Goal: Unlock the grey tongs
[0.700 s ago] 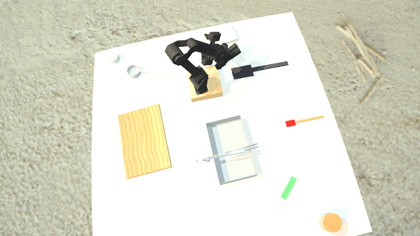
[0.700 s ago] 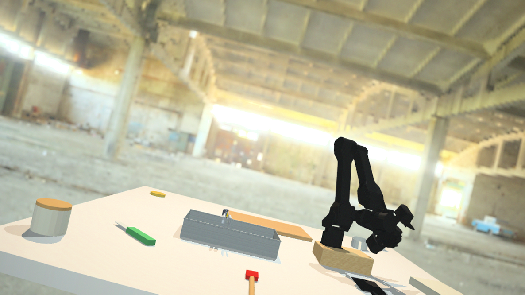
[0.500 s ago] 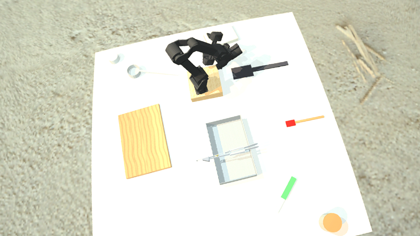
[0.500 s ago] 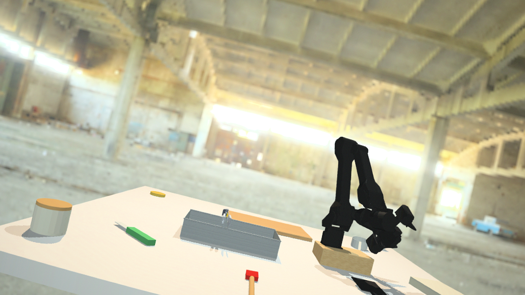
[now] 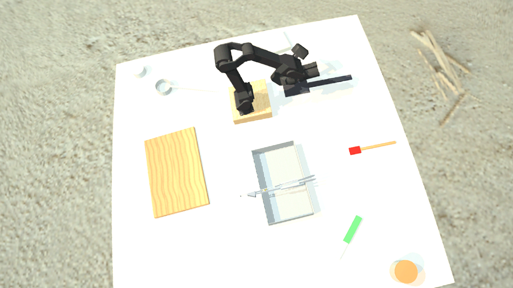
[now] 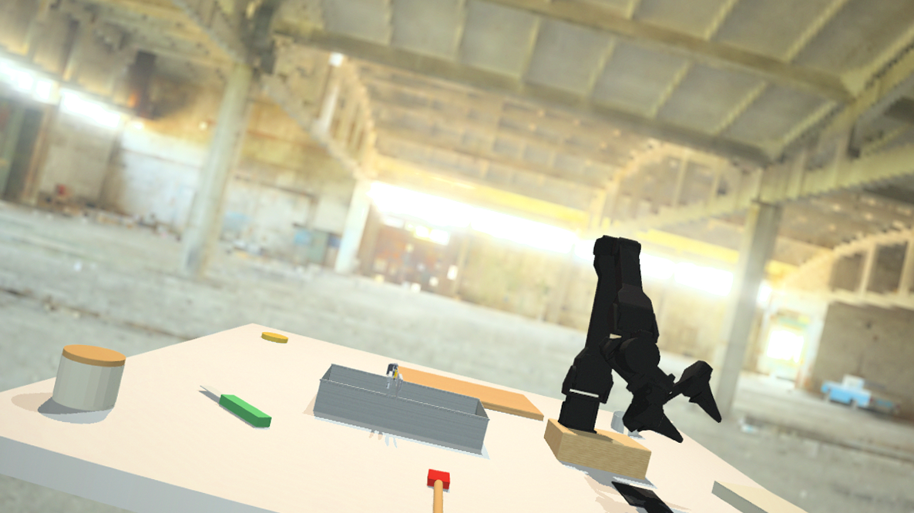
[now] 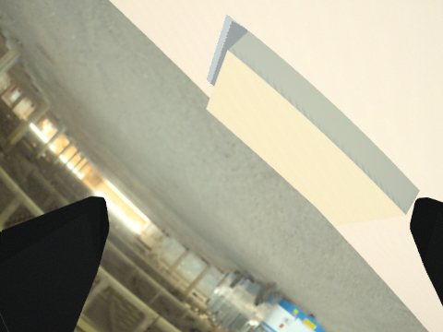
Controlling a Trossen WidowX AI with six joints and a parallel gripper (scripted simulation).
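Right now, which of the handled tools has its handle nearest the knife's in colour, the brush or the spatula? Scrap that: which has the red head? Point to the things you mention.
The brush (image 5: 354, 150) (image 6: 438, 479); the spatula's head is black.

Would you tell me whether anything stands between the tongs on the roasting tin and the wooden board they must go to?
Only the near wall of the tin, which the tongs already overhang; nothing else visible.

Sunlight is flooding a derelict hall

Pale columns (image 6: 217, 168) are holding up a ribbed ceiling (image 6: 563, 101); bright windows (image 6: 33, 79) are glowing at far left, above a dusty concrete floor (image 6: 292, 309) (image 7: 185, 120).
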